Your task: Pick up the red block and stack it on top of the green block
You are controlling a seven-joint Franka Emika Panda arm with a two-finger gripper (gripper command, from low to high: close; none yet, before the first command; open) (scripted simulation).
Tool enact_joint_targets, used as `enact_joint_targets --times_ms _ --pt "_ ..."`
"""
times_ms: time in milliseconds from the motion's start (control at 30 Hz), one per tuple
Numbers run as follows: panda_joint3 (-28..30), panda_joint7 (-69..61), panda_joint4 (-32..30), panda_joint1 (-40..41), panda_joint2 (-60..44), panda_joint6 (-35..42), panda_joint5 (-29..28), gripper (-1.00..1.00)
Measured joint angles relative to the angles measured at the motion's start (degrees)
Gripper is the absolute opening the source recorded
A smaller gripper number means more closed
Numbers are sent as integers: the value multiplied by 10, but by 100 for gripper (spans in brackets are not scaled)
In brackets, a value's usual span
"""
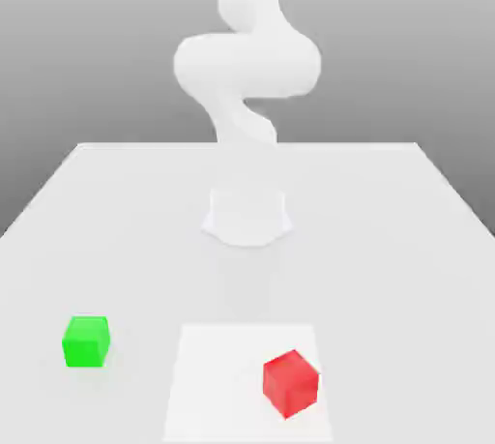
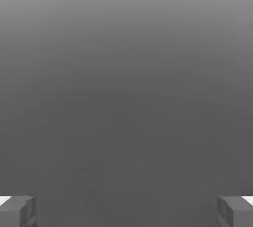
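Red block (image 1: 290,383) sitting nearest, on pale square, exterior view's right — green block (image 1: 86,340) well apart, left. My fingers (image 2: 17,211) spread wide, holding nothing. Aiming to descend centred, square to faces — then closing.

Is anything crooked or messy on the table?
Only a little: the red block sits turned at an angle, while the green block sits squarely. Both rest flat and apart on the table; nothing looks spilled or broken.

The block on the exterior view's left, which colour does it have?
The green block is bright green; it shows best in the exterior view.
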State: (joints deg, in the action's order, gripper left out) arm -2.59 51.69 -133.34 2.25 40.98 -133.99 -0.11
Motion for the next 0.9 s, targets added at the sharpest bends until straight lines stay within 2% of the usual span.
enact_joint_targets --times_ms 500,800,900 --pt "-133 379 -94 100 -293 -133 -44 0" --pt "-144 596 -150 89 -466 -213 -59 0" --pt "-127 639 -148 77 -526 -255 -86 0"
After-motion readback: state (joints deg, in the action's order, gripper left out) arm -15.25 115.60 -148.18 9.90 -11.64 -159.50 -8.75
